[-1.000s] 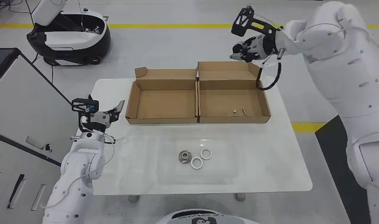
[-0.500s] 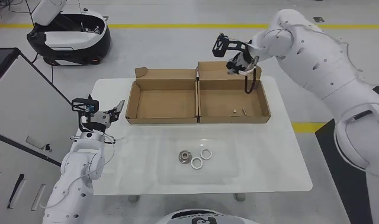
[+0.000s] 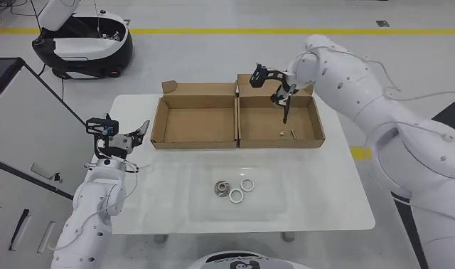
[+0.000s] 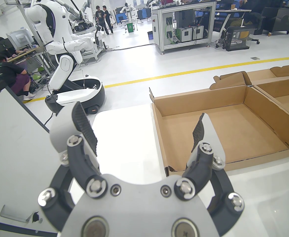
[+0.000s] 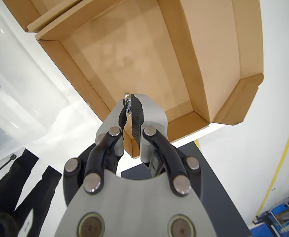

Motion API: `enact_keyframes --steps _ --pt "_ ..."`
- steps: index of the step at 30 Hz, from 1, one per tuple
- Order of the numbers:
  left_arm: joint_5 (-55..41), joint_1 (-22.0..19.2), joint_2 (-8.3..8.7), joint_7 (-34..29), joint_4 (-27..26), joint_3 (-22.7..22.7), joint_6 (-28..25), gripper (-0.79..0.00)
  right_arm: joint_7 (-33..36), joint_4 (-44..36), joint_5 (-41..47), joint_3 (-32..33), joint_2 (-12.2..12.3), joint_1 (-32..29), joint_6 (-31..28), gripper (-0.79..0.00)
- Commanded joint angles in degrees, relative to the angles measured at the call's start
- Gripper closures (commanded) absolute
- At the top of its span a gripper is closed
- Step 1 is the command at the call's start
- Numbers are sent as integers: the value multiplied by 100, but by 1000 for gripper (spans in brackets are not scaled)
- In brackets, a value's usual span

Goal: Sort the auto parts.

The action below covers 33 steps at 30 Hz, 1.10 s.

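Gripping screw point(image 5: 127, 102), right gripper point(image 5: 128, 106) hangs over right box point(image 5: 174, 38) floor, clear of walls; screw axis points floorward; left gripper point(image 4: 140, 110) jaws spread

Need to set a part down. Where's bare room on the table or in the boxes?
The left box has a fully bare floor. The right box is bare on its left half; small bolts lie near its front middle, and the right pincer, shut on a bolt, hangs over it. The table is bare either side of the rings.
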Motion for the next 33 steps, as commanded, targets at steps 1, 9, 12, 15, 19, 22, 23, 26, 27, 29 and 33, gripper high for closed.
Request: enact_keyframes --steps 1,9,12,15,19,22,23,26,27,29,33 --pt "0 0 0 0 0 0 0 -785 -16 206 -112 0 -121 -26 -15 0" --pt "0 0 0 0 0 0 0 -785 -111 971 -369 0 -579 -176 -110 0" --pt "0 0 0 0 0 0 0 -785 -153 1204 -504 0 -721 -241 -153 0" --pt "0 0 0 0 0 0 0 -785 -212 1404 -645 0 -855 -319 -151 0" --pt "0 0 0 0 0 0 0 -785 -437 1626 -753 8 -1008 -407 -123 0" --pt "0 0 0 0 0 0 0 -785 -549 1785 -813 1 -1105 -466 -129 0" --pt "0 0 0 0 0 0 0 -785 -587 1835 -825 3 -1135 -486 -118 0" --pt "0 0 0 0 0 0 0 -785 -679 1959 -878 4 -1220 -538 -86 0" --pt "0 0 0 0 0 0 0 -785 -680 1990 -910 0 -1247 -554 -73 0" --pt "0 0 0 0 0 0 0 -785 -709 2057 -926 10 -1295 -582 -40 0" --pt "0 0 0 0 0 0 0 -785 -795 2172 -1020 4 -1380 -656 37 0"
